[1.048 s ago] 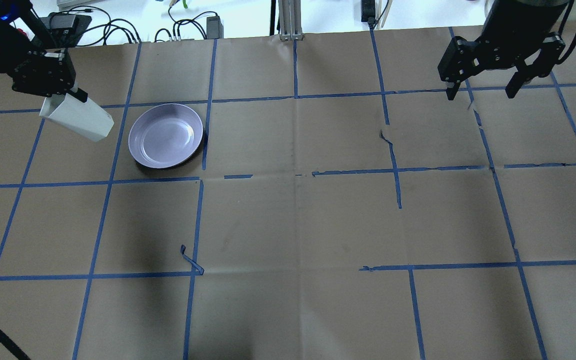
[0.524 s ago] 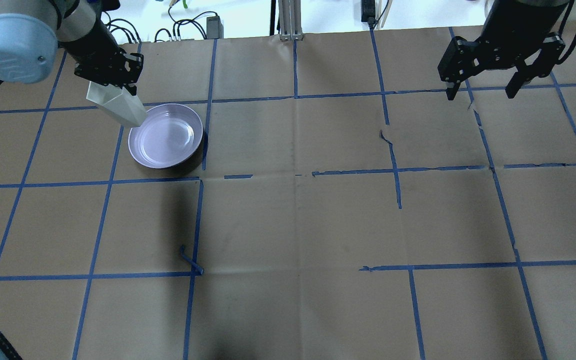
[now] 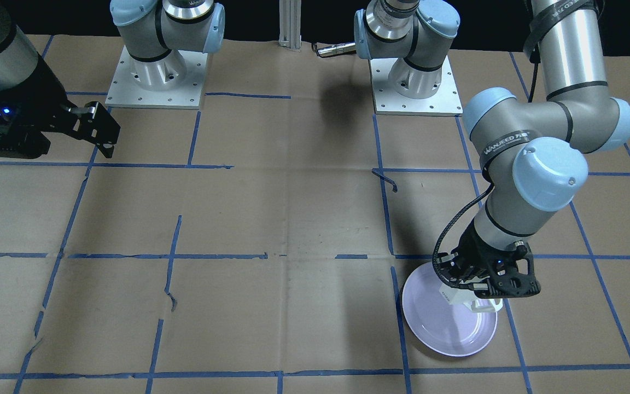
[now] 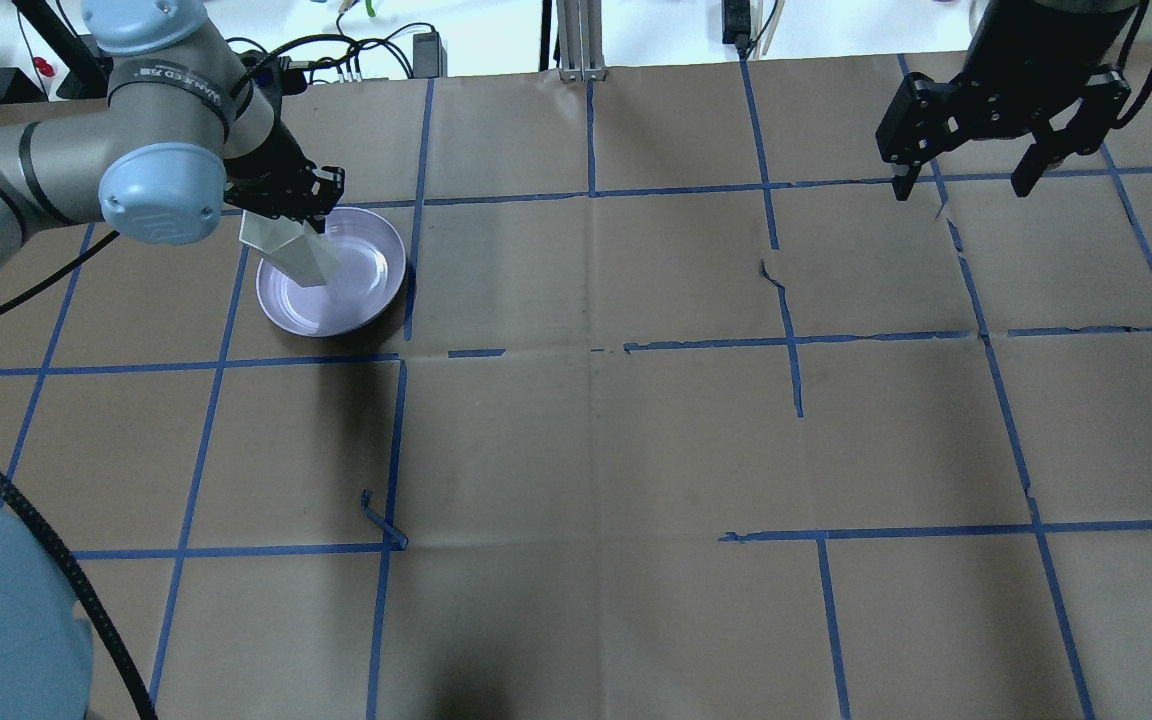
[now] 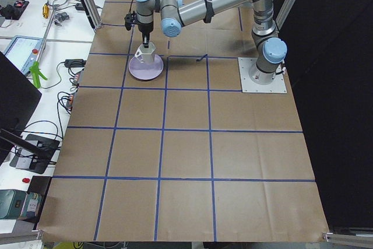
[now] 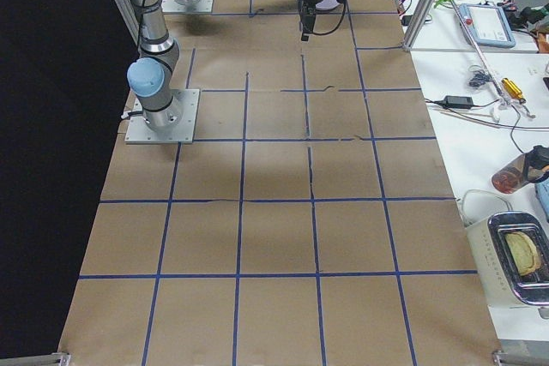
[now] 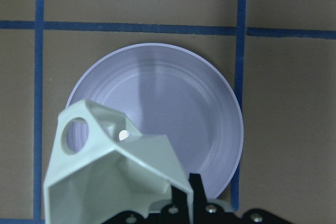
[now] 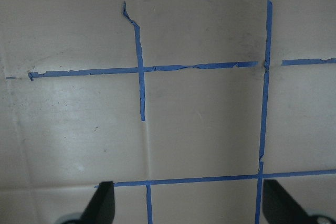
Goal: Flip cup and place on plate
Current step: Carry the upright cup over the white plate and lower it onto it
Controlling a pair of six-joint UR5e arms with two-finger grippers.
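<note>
My left gripper is shut on the rim of the white faceted cup and holds it tilted, narrow end down, over the lavender plate. In the left wrist view the cup fills the lower left, handle end over the plate, with one finger on its wall. In the front view the cup hangs just over the plate; I cannot tell if they touch. My right gripper is open and empty at the far right, high above the table.
The table is brown paper with a blue tape grid. A loose curl of tape sticks up near the front left. Cables and adapters lie beyond the far edge. An aluminium post stands at the back middle.
My left arm has swung right, carrying the cup from left of the plate to over it, and has turned the cup steeper. The right arm has not moved.
</note>
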